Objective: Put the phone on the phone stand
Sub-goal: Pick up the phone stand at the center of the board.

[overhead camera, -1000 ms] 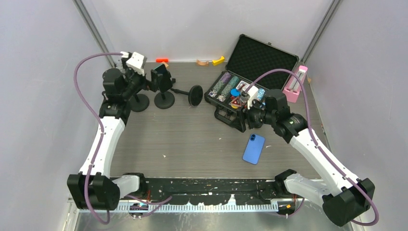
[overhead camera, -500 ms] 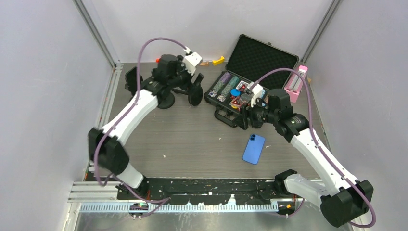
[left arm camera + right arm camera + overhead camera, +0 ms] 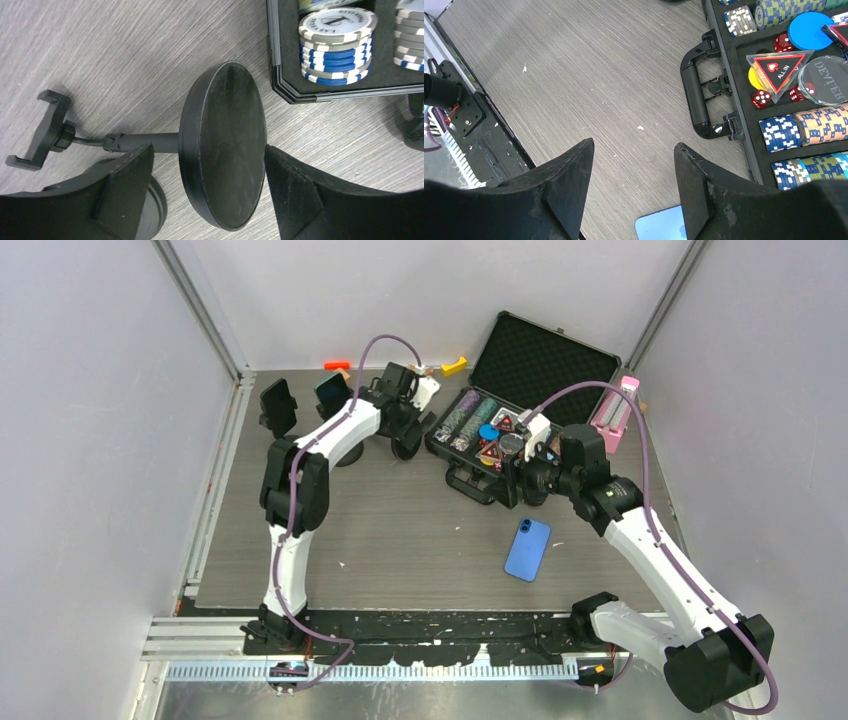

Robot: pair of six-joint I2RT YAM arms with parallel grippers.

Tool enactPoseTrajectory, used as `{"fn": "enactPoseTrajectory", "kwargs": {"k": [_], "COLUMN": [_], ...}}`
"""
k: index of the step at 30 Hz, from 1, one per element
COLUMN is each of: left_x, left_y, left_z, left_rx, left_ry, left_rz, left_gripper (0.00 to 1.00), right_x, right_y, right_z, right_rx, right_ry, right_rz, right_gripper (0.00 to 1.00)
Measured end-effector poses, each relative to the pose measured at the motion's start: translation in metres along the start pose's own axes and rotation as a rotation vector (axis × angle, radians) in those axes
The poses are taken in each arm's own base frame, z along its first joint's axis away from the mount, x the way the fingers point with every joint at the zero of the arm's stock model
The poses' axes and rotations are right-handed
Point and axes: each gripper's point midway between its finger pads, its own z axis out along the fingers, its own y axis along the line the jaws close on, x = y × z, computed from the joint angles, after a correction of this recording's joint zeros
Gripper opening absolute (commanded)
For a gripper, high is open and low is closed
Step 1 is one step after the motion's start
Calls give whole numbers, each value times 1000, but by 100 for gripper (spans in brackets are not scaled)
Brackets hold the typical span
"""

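The blue phone (image 3: 527,549) lies flat on the table, right of centre; its corner shows in the right wrist view (image 3: 663,227). A black phone stand lies tipped on its side, its round base (image 3: 406,438) facing me in the left wrist view (image 3: 225,145) and its clamp (image 3: 42,131) at the left. My left gripper (image 3: 404,418) is open, with its jaws (image 3: 206,152) on either side of that base; the right finger is at the base's edge. My right gripper (image 3: 525,485) is open and empty (image 3: 634,145), above the table just beyond the phone.
Two more black stands (image 3: 278,405) (image 3: 335,395) stand upright at the back left. An open case of poker chips (image 3: 470,420) sits at the back right, its handle (image 3: 696,100) near my right gripper. A pink object (image 3: 612,415) stands by the right wall.
My left arm has swung from the far-left stands to the right and come down over the tipped stand's base. The right arm and the phone have hardly moved.
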Motion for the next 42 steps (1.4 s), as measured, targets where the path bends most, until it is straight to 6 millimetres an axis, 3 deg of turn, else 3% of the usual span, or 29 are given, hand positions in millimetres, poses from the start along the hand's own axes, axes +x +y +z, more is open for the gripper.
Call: {"fn": "enactPoseTrajectory", "kwargs": {"k": [12,27,33,36,42], "left_x": [9,-4,-8,-13,-52], "left_y": [0,-1,-1,1,7], "left_z": [-1,-5,-9,-22,-80], "left_rx": [3,60,71,59,-18], "left_ry": [53,39,23,-1,-138], "left_rz": [1,162,246,308,418], "left_gripper": [41,0,0,0,0], "right_x": [2,1,1,0,-2], "right_y": [0,-2,-3,-4,-8], "right_z": [1,-2,-2,-2,-3], "right_rx": [-6,-1,2,7,20], "right_ry": [0,-12,-15,-17,-28], "right_rz": [18,23,28,32,50], "right_gripper": [66,66,66,66,66]}}
